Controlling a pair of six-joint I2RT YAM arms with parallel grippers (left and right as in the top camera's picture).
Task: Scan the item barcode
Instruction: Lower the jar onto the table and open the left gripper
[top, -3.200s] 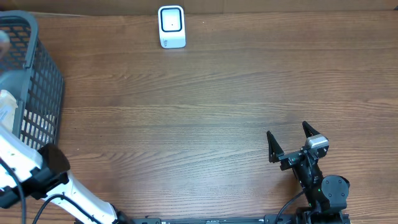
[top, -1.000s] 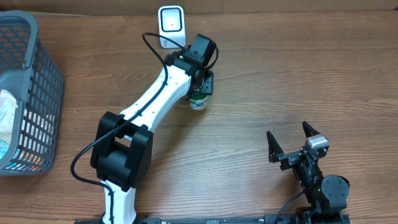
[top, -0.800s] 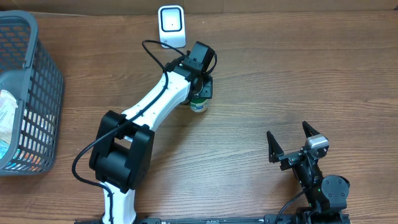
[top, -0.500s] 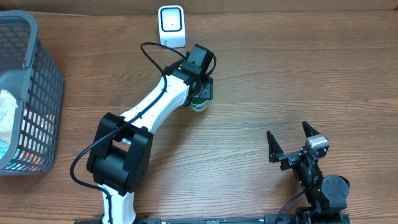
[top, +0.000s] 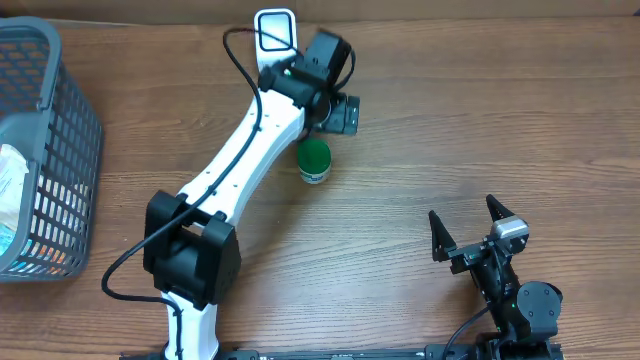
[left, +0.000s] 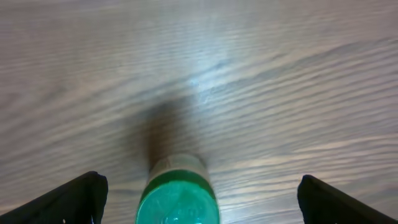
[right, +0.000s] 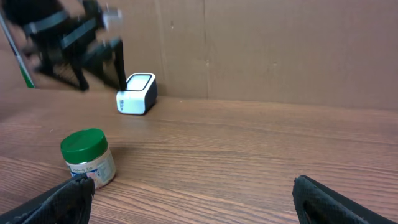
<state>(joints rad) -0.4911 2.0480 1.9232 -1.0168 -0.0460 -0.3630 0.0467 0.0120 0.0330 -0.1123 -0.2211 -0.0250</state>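
Standing upright on the surface (top: 450, 120) a little nearer than the scanner (top: 276, 30), the green-lidded jar (top: 314, 160) is held by nothing, seemingly placed so its label faces the reader. The left claw (top: 343, 113) hovers spread above it. The right claw (top: 465, 232) waits spread at near right.

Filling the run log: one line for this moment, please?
left gripper: open, raised clear of jar | jar: upright on table | right gripper: open, empty
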